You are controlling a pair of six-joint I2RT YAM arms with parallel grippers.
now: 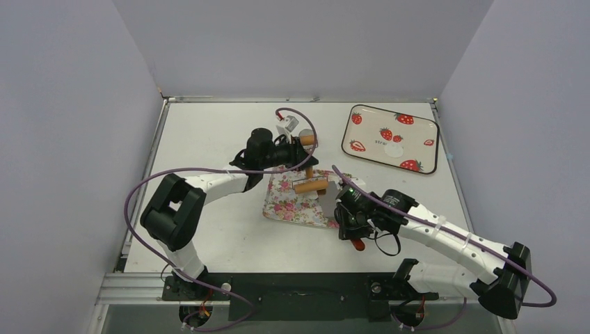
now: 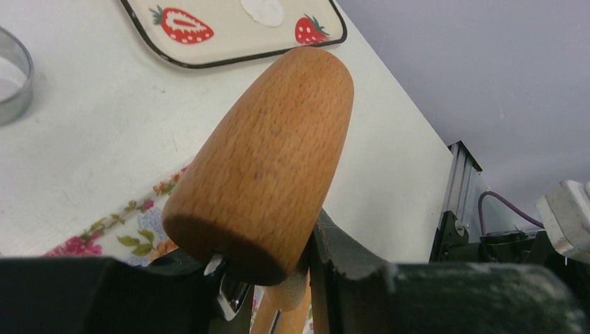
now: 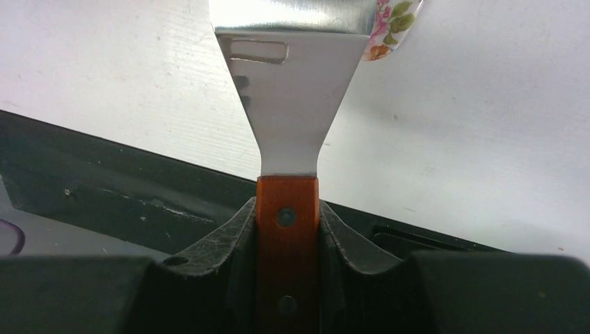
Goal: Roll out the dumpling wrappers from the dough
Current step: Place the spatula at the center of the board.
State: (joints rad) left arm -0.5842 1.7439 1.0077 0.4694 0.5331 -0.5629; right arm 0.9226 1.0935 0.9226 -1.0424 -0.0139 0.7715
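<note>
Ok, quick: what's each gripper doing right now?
Left gripper: closed on the wooden roller.
Right gripper: closed on the spatula, by its red handle.

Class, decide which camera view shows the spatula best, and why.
The right wrist view: the spatula fills it, blade and handle, clamped in the right gripper. The top view shows only its handle end and some blade; the left wrist view, nothing.
</note>
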